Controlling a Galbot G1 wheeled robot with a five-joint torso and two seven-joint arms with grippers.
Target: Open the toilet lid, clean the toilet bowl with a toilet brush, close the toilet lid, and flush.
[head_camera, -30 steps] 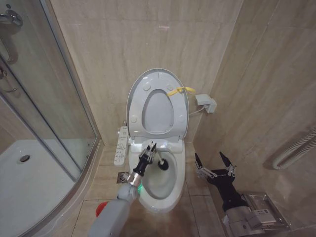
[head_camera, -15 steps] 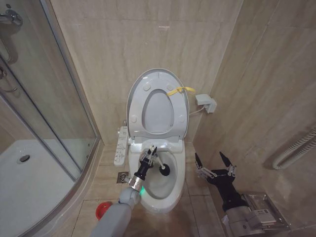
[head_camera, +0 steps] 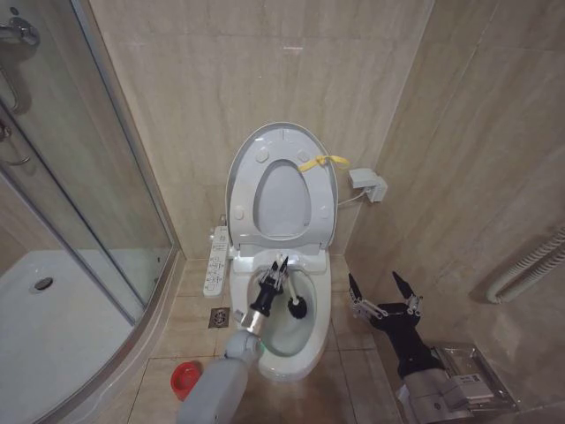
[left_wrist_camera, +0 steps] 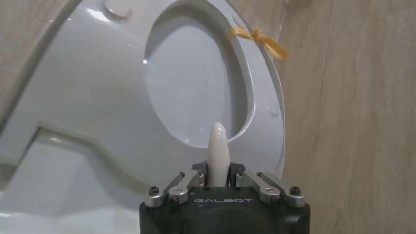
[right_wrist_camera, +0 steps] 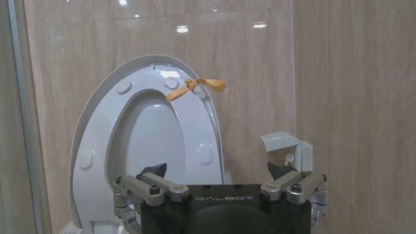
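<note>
The toilet lid stands upright against the wall, its yellow tag at the right rim, with the ring seat raised against it. Below, the white toilet bowl lies uncovered. My left gripper hangs over the bowl's back half, shut on the white stick handle of the toilet brush; the dark bristle head sits inside the bowl, right of centre. In the left wrist view the handle tip pokes out between the fingers of the left gripper. My right gripper waits open, low and right of the toilet.
The red holder cup sits on the floor left of the bowl. A white control panel is fixed at the toilet's left side. A glass shower enclosure fills the left. A small white wall box and tiled wall close in the right.
My left arm has shifted right and deeper over the bowl, carrying the brush head rightward inside it. The red cup is now uncovered. The right arm has not moved.
</note>
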